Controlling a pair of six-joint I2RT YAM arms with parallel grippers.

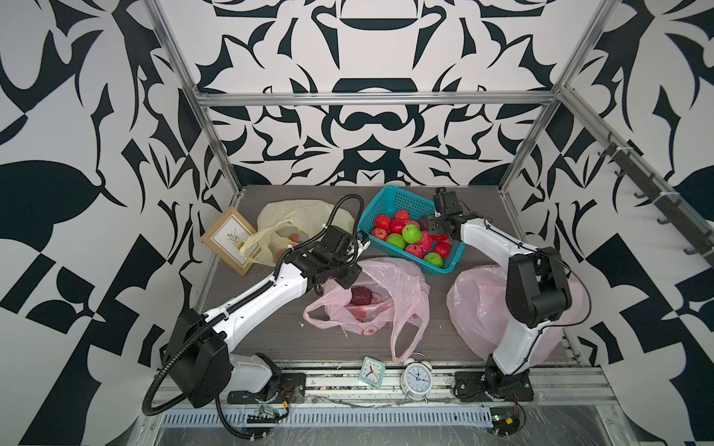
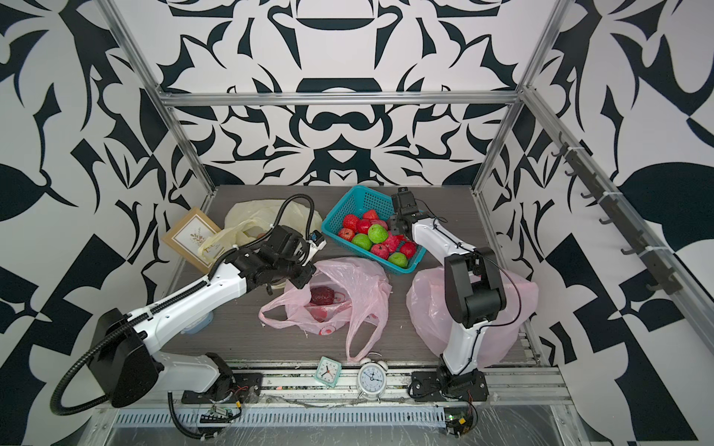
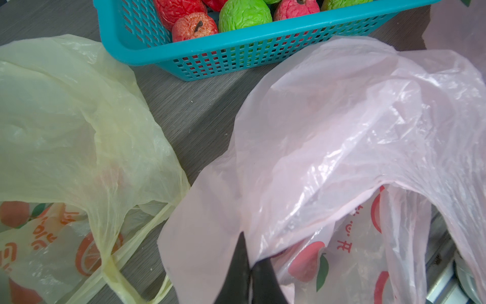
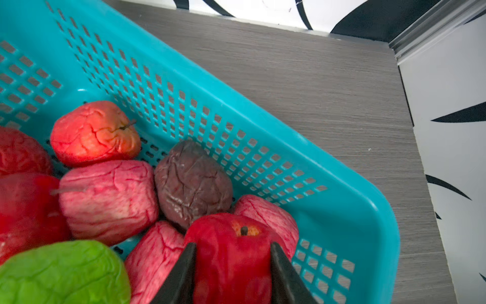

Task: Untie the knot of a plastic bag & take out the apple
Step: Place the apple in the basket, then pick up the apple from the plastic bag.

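The pink plastic bag [image 1: 390,293] [image 2: 349,287] lies mid-table with its mouth gaping and its handles loose; a knot is not in view. A dark red apple [image 1: 361,296] [image 2: 322,295] rests inside it. My left gripper [image 3: 251,263] is shut on the bag's rim [image 3: 328,147] at the bag's left side [image 1: 340,280]. My right gripper [image 4: 232,247] is over the right end of the teal basket [image 1: 390,195] [image 4: 263,118], shut on a bright red apple [image 4: 231,265], stem side up, among the other fruit.
The basket [image 3: 236,52] holds several red and green apples [image 1: 411,233]. A yellow bag [image 1: 293,220] and a picture frame [image 1: 230,239] lie at the back left. A second pink bag [image 1: 479,305] sits under my right arm. Two clocks [image 1: 372,370] [image 1: 417,380] stand at the front edge.
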